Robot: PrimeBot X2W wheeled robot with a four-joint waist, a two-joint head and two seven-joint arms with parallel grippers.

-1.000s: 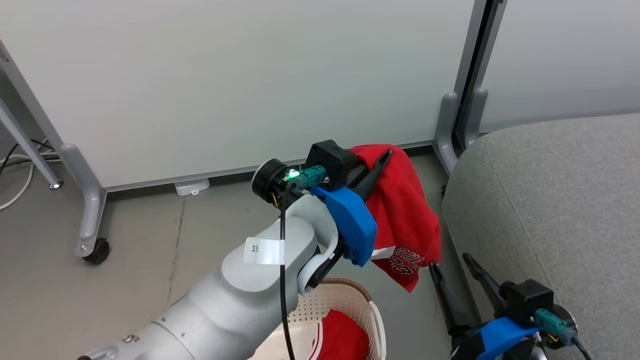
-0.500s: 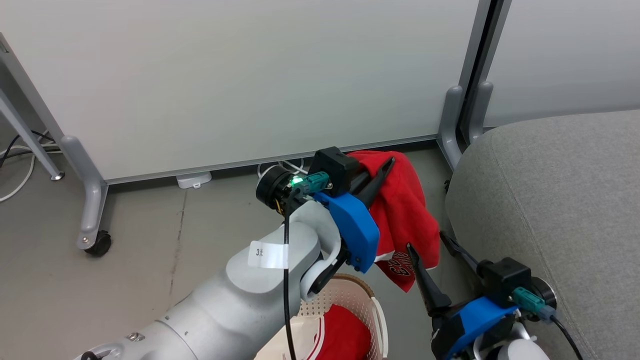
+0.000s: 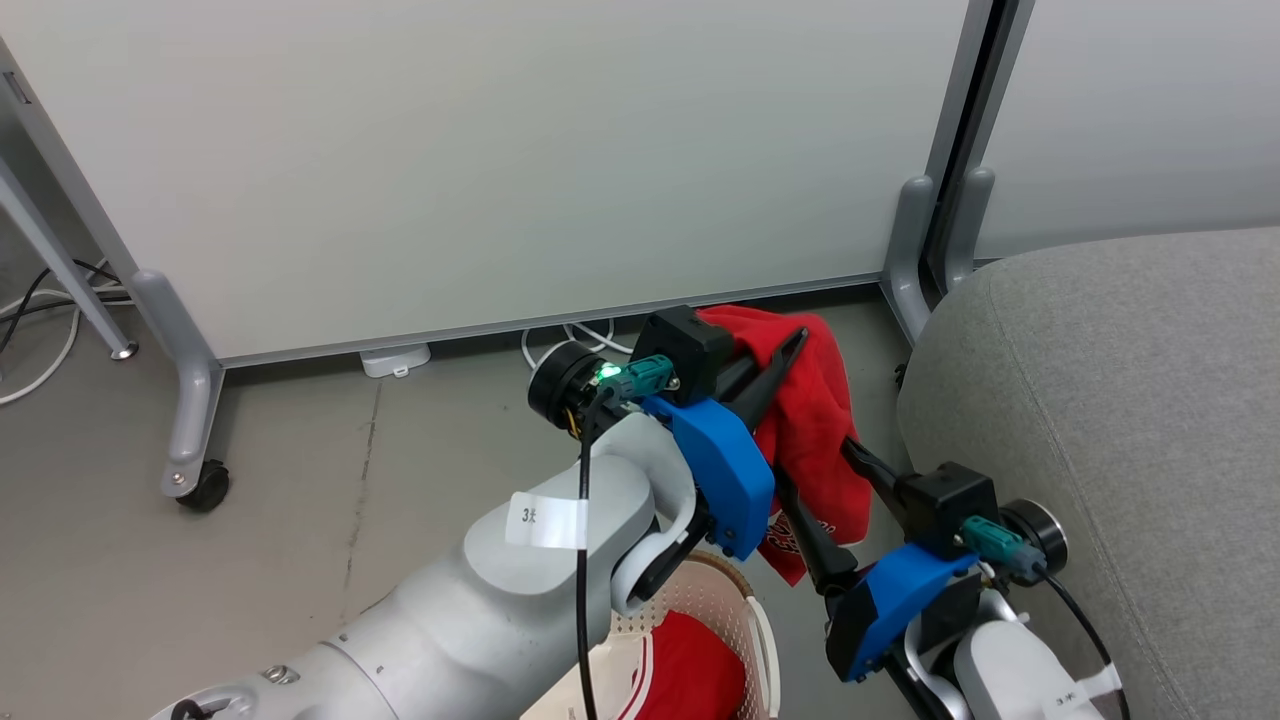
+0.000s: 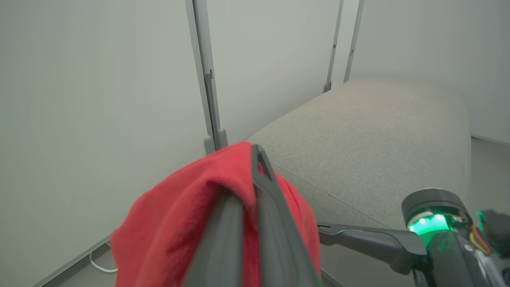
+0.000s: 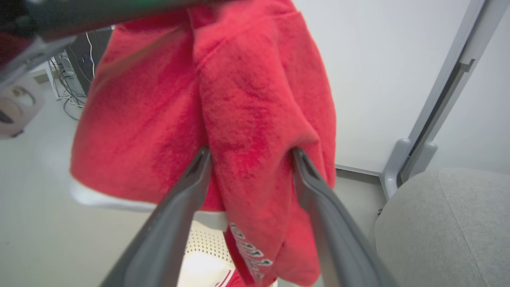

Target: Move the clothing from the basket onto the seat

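Moved: right gripper [image 5: 251,150] has risen, spread wide astride the garment [image 3: 815,400].
Left gripper [image 3: 795,345]: clamped on garment, above basket [image 3: 740,600].

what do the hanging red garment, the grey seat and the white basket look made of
Hanging bright red garment: soft fuzzy knit, matte, likely cotton fleece.
Large light grey seat: matte woven upholstery, fine grain visible.
Cream-white perforated basket: smooth moulded plastic, regular holes.

Pale grey forearm [image 3: 470,620], blue wrist bracket [image 3: 722,472], black cable [image 3: 580,560], dark-fingered left pincer [image 3: 797,340]
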